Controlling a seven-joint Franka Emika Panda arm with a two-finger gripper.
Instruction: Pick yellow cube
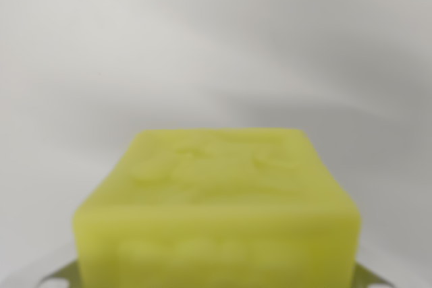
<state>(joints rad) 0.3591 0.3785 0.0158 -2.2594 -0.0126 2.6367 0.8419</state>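
The yellow cube (pixel 217 207) fills the lower middle of the wrist view, very close and out of focus, with faint raised marks on its top face. My gripper (pixel 214 278) straddles it. Only the metal fingertips show, one at the bottom left (pixel 59 276) and one at the bottom right (pixel 368 277), each pressed against a side of the cube. The gripper looks shut on the cube. The cube's lower part runs off the bottom edge of the view.
Behind the cube lies a plain pale grey surface (pixel 216 45), blurred, with soft shadow bands across it. No other object shows.
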